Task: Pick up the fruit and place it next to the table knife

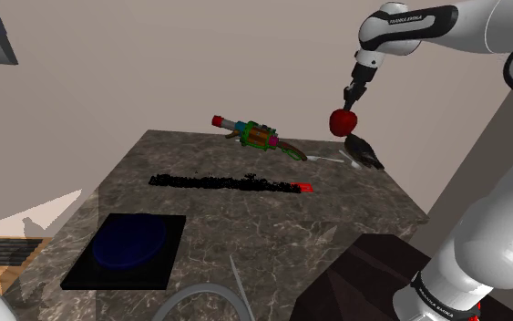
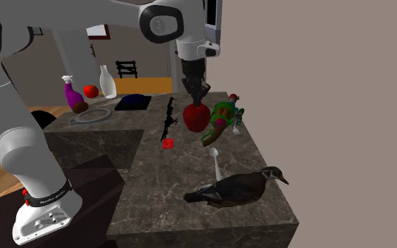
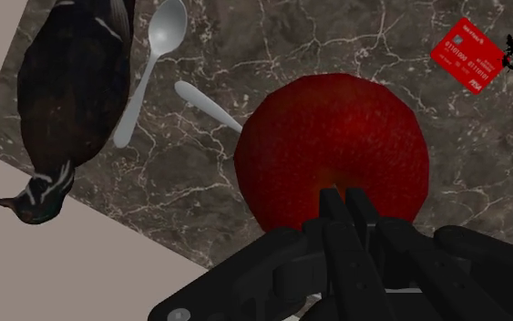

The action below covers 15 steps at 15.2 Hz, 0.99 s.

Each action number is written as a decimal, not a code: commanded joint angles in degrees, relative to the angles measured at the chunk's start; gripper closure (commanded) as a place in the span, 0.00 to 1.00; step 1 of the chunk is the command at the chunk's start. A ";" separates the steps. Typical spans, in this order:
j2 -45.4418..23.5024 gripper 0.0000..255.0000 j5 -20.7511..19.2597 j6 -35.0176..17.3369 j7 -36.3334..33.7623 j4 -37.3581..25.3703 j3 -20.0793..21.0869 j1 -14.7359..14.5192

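Note:
A red apple hangs in the air over the dark marble table, with my gripper shut on its top, fingers meeting at the stem. In the shoulder view the apple hangs under the gripper above the table's far right corner. The second exterior view shows the apple well above the tabletop. Below it lies a white utensil handle, partly hidden by the fruit. A white spoon lies beside it.
A dark bird figure lies by the spoon at the table edge. A red card, a long black strip and a colourful toy lie mid-table. A blue plate on a black tray sits near the front.

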<state>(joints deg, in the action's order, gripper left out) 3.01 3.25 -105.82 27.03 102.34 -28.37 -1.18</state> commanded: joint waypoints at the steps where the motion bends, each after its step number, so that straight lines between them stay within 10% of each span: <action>1: 0.11 1.00 -0.07 1.01 -0.05 -0.89 -0.01 0.02; 15: 17.59 1.00 -6.32 -1.06 -22.11 17.20 13.93 -6.14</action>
<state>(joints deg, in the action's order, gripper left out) 19.78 -2.98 -107.37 6.29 119.21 -15.36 -6.99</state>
